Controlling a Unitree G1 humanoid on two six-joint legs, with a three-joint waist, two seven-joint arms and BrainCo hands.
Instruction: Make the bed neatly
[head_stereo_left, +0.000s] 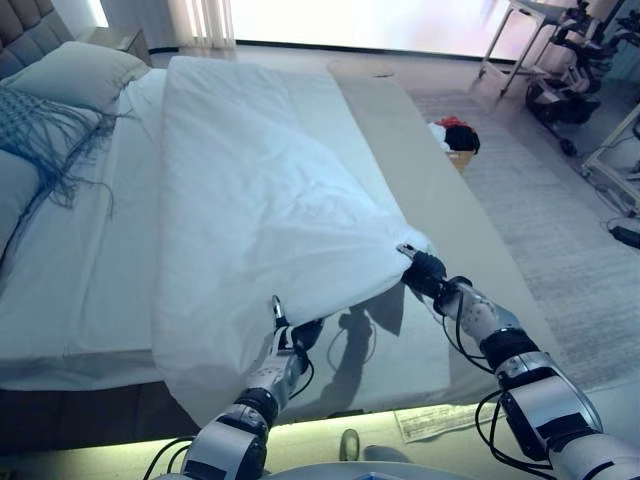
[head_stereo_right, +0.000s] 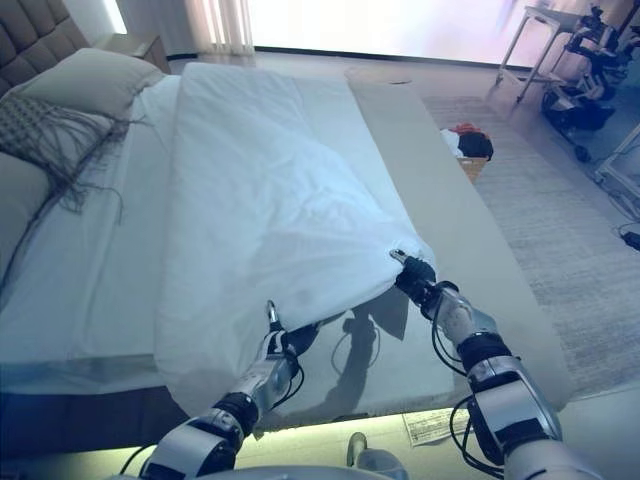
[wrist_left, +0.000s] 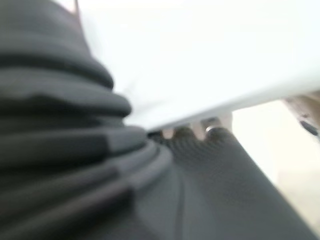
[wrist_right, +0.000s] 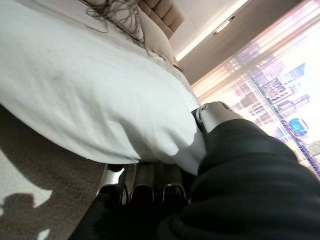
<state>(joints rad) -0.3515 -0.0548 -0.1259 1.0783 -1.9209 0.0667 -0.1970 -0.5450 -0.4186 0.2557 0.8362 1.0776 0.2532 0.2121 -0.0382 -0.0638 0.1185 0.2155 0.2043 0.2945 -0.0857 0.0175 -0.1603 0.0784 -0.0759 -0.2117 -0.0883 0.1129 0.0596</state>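
At the foot edge of the bed (head_stereo_left: 480, 250), both hands are at the white duvet (head_stereo_left: 260, 190) — left hand (head_stereo_left: 292, 338) open at its lower corner, right hand (head_stereo_left: 424, 270) gripping the other corner — lifting that edge off the mattress.

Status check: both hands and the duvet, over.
Left hand open at the near edge of the white duvet, right hand shut on it. Duvet lifted off the grey bed cover, still bunched. Nothing in the way.

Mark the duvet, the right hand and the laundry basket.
duvet (head_stereo_left: 260, 190): left eye view, middle of its white top.
right hand (head_stereo_left: 424, 270): left eye view, dark back of the hand at the duvet's corner.
laundry basket (head_stereo_left: 462, 158): left eye view, its front wall.
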